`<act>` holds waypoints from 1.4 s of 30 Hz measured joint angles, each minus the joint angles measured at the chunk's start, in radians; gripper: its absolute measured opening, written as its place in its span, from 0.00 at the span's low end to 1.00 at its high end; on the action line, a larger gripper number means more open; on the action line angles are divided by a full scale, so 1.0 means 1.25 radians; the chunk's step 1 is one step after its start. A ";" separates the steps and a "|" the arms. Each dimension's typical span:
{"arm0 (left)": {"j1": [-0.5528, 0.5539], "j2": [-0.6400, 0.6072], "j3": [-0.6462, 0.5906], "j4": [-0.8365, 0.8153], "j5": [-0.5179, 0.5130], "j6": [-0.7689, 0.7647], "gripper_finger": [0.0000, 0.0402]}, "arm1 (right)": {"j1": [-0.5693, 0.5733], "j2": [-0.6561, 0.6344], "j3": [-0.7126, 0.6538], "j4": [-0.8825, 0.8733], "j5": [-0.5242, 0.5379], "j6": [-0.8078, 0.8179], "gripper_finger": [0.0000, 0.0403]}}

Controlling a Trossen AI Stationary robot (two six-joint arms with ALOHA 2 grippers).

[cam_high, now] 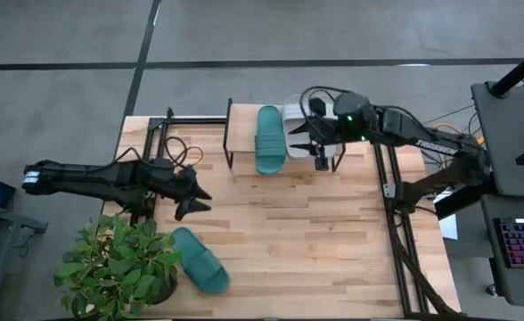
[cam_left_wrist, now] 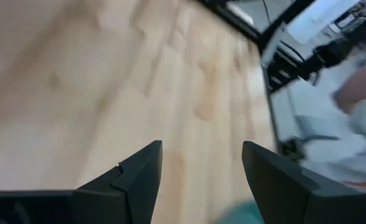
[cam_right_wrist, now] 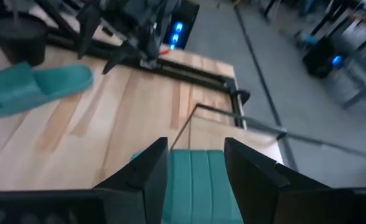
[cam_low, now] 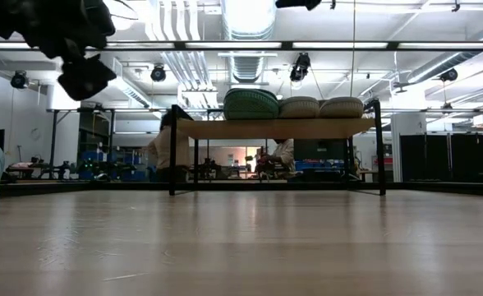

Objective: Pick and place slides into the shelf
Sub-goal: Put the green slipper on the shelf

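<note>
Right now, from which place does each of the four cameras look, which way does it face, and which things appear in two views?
High view: above, facing down on the wooden tabletop; both arms show.
Low view: at table height, facing the small wooden-topped shelf with black legs; a dark pincer hangs top left.
Left wrist view: behind the open left pincer, over bare wood.
Right wrist view: behind the right pincer, above a teal green rubber slide.
Shared: the loose teal slide near the potted plant, in high and right wrist views.
</note>
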 joint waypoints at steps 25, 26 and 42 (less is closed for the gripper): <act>-0.057 0.174 -0.001 -0.126 0.289 -0.350 0.52 | 0.107 -0.139 -0.374 0.467 -0.001 -0.056 0.37; -0.069 0.181 -0.001 -0.126 0.291 -0.351 0.52 | 0.111 -0.140 -0.370 0.467 -0.001 -0.058 0.37; -0.187 0.349 -0.005 -0.024 0.296 -0.394 0.52 | 0.115 -0.140 -0.361 0.466 -0.001 -0.091 0.37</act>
